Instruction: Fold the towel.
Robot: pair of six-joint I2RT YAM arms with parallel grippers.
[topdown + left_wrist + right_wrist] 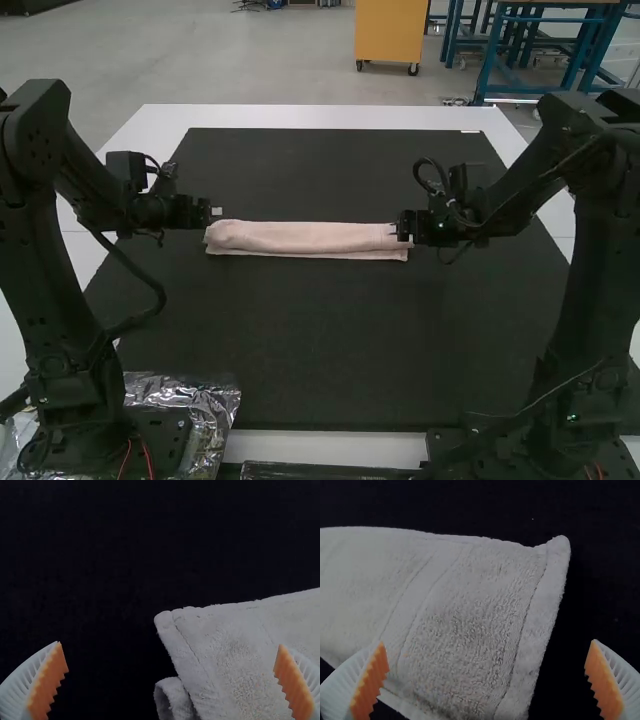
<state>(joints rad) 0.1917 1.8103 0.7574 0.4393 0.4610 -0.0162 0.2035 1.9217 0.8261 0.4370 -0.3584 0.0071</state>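
Note:
In the high view the pink towel (310, 238) lies folded into a long narrow strip across the dark mat. My left gripper (214, 212) is at its left end, and my right gripper (402, 228) is at its right end. In the left wrist view the open left gripper (171, 680) has its fingers wide apart, with the towel's corner (225, 655) and a curled lower layer between them. In the right wrist view the right gripper (487, 679) is also wide open above the towel's end (470, 620), holding nothing.
The dark mat (320, 340) covers most of the white table (320, 117). Crinkled clear plastic packaging (212, 405) lies at the near left by the left arm's base. A dark, shiny strip (330, 470) runs along the near edge.

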